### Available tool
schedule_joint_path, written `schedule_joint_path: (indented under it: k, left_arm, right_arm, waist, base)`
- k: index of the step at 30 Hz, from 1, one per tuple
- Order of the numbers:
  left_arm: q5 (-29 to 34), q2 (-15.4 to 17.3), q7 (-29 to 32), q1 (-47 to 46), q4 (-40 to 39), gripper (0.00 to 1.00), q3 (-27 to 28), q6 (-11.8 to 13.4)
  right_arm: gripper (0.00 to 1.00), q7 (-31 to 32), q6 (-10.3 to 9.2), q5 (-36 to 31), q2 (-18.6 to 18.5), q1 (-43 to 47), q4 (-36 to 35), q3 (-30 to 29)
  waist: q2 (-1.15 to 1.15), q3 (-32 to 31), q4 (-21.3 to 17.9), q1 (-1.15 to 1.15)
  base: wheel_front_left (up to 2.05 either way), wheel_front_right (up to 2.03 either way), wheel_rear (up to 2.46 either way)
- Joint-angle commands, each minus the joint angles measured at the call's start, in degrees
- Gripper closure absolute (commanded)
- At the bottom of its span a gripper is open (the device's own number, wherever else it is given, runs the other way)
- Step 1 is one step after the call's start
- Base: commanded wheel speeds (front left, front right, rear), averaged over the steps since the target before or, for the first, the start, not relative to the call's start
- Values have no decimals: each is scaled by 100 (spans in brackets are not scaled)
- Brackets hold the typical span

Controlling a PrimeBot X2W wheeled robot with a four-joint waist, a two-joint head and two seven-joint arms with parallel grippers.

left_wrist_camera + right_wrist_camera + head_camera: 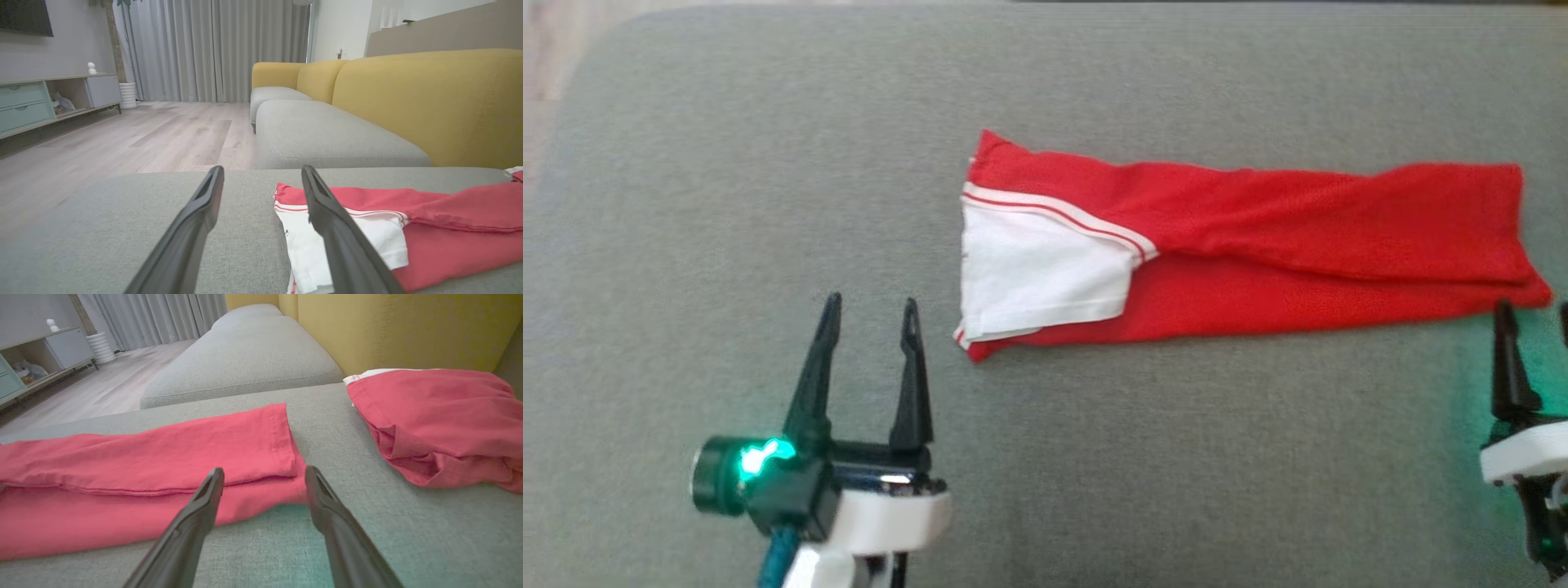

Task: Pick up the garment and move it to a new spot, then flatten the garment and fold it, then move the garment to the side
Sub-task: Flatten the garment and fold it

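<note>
We see soft, even daylight with barely any shadows, a slightly blurry head view, a green glow [1462, 371] spilling on the grey cushion [1143, 457] by the right gripper [1535, 310], and near fingers [192, 230] out of focus in both wide-angle wrist views.

Grey fabric cushion [768, 122], rounded at its far left corner, carrying two items. A red garment [1241, 245] lies flat near the middle, folded into a long strip running left to right, with a white, red-striped panel at its left end. A second red garment [441, 428] lies bunched beyond the strip's right end, apart from it.
</note>
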Motion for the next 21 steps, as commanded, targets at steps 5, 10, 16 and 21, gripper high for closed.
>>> schedule_joint_path:
  k: [5, 10, 16, 21]
  left_arm:
    - [552, -457, -47, 310, -430, 0, 510, -238]
    - [768, -655, -47, 517, -453, 0, 601, -495]
    - [958, -826, -48, 587, -411, 0, 654, -756]
    - [1043, -890, -48, 600, -393, 0, 692, -861]
  right_arm:
    - [0, -77, -5, -149, 48, -227, 214, -446]
    - [0, -4, -5, -245, 8, -447, 684, -748]
    - [0, 417, -5, -467, -143, -811, 1658, -1294]
    - [100, 911, -5, -363, -44, -1096, 2079, -1270]
  waist:
    - [0, -168, 440, 2]
    - [0, -212, 674, 2]
    - [0, -210, 918, 2]
    - [0, -116, 937, 2]
  base:
    - [0, 0, 0]
    - [0, 0, 0]
    - [0, 0, 0]
    - [0, 0, 0]
